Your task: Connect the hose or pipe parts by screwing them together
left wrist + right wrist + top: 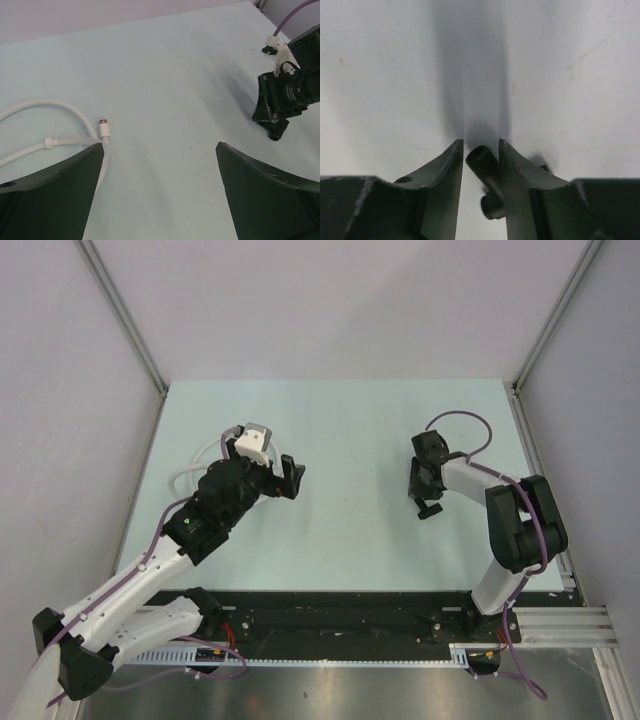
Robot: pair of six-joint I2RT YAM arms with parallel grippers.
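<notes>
The white hose point(50, 103) lies in loops at the table's left, and its silvery screw end point(104, 127) points toward the far side. A second white coupling point(50, 143) sits on the tubing to its left. The hose point(200, 453) also peeks out beside the left arm. My left gripper point(160, 145) hangs open above bare table, just right of that screw end, with nothing between its fingers. My right gripper point(481, 142) points down at the table's right side. Its jaws stand narrow around a black threaded fitting point(482, 162), which touches the right finger; a sliver of gap shows at the left finger.
The pale green table point(350, 430) is boxed in by grey walls on three sides. A black rail point(350, 605) runs along its near edge. A purple cable point(470, 420) arcs over the right arm. The right gripper point(274, 127) shows at the right of the left wrist view.
</notes>
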